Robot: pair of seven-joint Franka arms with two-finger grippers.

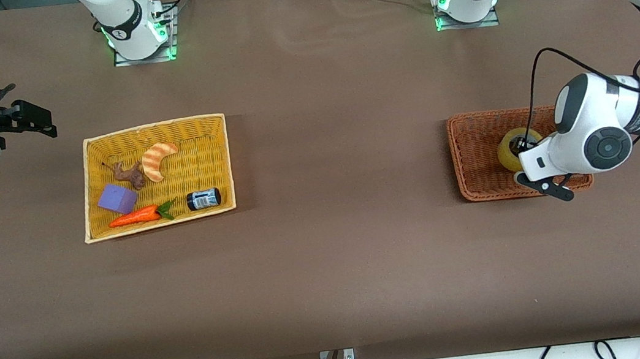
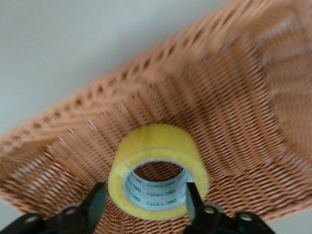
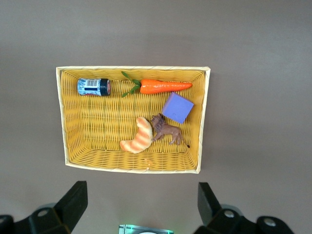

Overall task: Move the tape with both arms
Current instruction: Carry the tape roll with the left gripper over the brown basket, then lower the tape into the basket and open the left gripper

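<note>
Down in the brown wicker basket (image 1: pixel 477 152) at the left arm's end of the counter (image 1: pixel 354 249), the tape (image 2: pixel 157 170) lies flat, with the left gripper (image 2: pixel 142 204) spread around its wall, one finger through the hole and not yet clamped. The right gripper (image 3: pixel 141 207) waits wide open and empty, high over the counter beside the yellow basket (image 3: pixel 62 117).
</note>
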